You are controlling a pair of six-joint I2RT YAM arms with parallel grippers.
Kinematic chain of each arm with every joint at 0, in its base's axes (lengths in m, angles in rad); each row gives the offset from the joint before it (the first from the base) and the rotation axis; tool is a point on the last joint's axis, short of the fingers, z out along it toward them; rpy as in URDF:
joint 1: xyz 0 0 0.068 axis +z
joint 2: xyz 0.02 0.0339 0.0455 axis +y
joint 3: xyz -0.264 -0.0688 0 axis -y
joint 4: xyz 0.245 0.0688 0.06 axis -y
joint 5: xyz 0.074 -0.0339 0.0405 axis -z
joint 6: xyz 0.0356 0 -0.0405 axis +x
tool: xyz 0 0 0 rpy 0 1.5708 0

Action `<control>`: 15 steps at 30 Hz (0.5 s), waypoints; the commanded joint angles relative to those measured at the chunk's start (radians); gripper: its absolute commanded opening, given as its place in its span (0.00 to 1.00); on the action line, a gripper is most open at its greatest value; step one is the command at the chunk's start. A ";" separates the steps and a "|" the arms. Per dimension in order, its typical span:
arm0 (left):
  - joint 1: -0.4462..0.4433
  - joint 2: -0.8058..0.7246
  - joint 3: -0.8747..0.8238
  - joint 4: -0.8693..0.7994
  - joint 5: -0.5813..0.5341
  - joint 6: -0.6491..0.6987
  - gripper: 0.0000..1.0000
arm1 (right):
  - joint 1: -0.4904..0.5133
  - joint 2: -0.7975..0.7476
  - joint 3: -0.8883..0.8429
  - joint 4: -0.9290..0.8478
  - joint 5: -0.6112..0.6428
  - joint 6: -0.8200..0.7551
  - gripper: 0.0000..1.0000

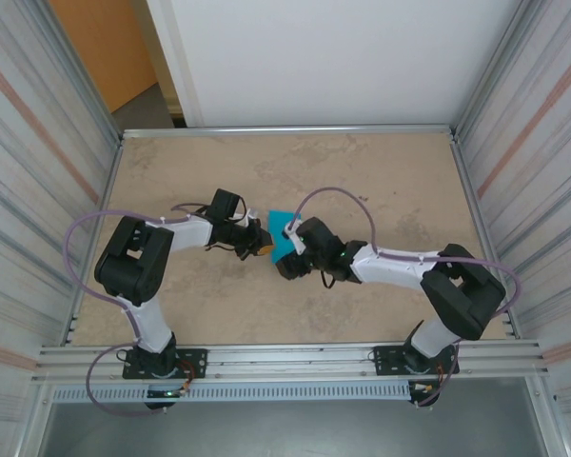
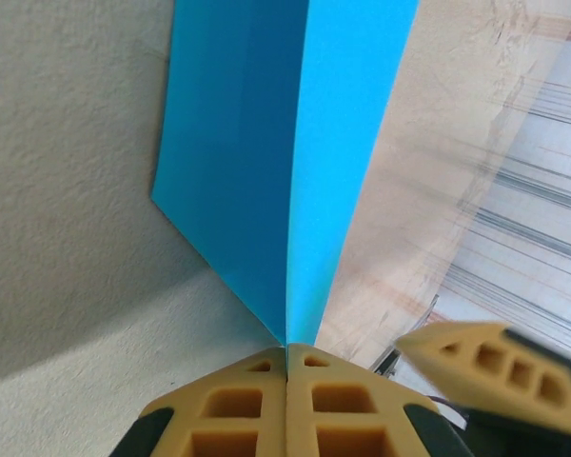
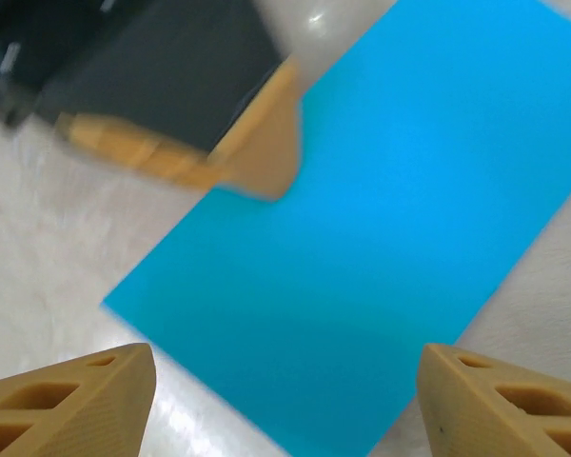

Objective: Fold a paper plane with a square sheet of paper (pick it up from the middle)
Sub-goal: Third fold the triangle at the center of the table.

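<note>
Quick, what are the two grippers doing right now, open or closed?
Left gripper: closed, pinching the blue paper.
Right gripper: open, holding nothing.

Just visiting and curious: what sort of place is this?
Probably a lab robot test cell: two arms bolted to a metal rail, striped cloth walling the table, the left gripper pinching a folded blue sheet of paper.

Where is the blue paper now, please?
The paper is central in the top view, pinched in the left tool, the open right tool beside it.
</note>
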 commanded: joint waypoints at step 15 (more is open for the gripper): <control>-0.002 -0.034 -0.016 -0.001 0.003 -0.038 0.04 | 0.090 0.133 -0.005 0.174 0.154 -0.272 0.58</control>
